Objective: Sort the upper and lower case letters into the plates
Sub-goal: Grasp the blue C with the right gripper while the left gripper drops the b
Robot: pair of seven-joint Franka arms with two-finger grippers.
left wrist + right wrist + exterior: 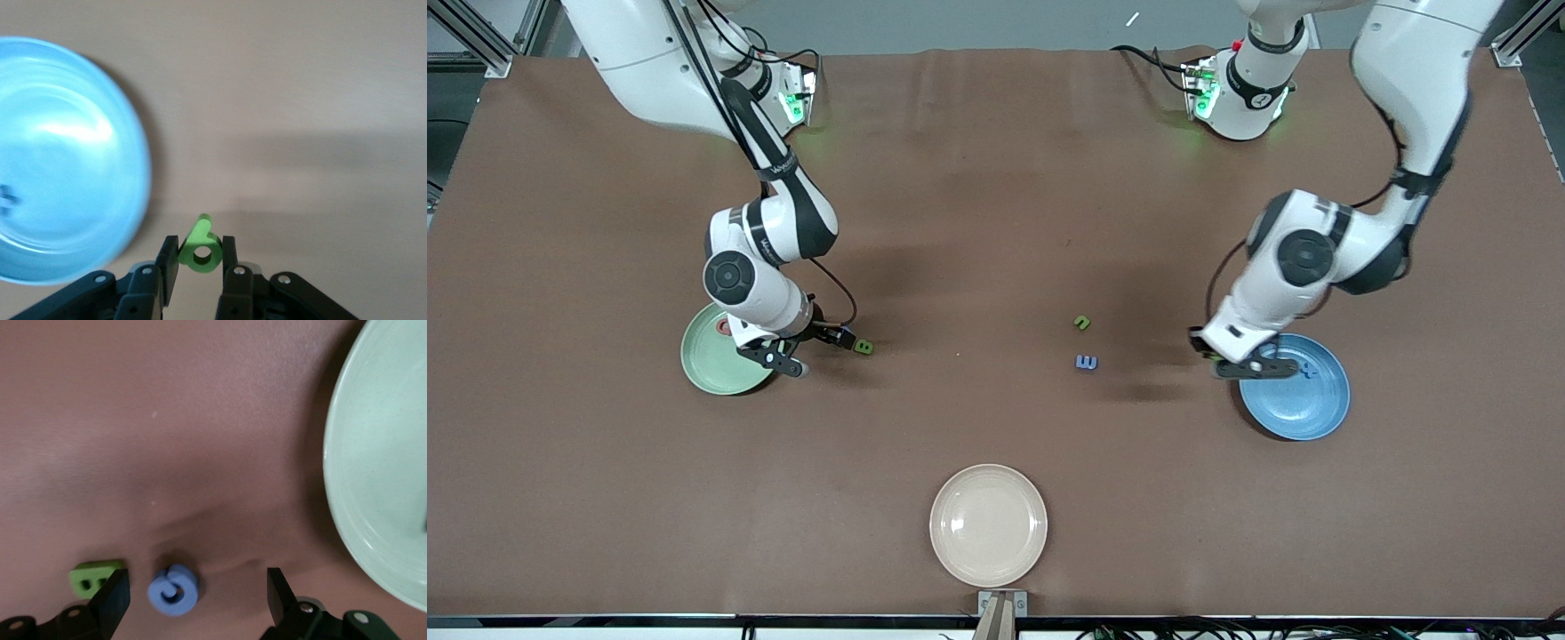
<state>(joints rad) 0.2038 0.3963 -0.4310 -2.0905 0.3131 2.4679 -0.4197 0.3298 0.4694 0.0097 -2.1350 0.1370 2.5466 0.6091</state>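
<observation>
My left gripper [198, 243] is shut on a small green letter [199, 248] with a round hole, and hangs at the rim of the blue plate [60, 160]. In the front view the left gripper [1276, 364] is over that blue plate's [1303, 400] edge. One small blue letter [1307, 372] lies in the plate. My right gripper [197, 587] stands open, low over the table, around a round blue letter [173, 589]. A green letter B [93, 577] lies just outside one finger. The mint green plate [380, 473] is close by. The right gripper [823, 353] shows beside the mint plate [711, 364], which holds a reddish letter [725, 329].
A green letter [1082, 323] and a blue letter E [1086, 362] lie loose mid-table, toward the left arm's end. The green B [863, 347] sits by the right gripper. A cream plate [988, 524] stands nearest the front camera.
</observation>
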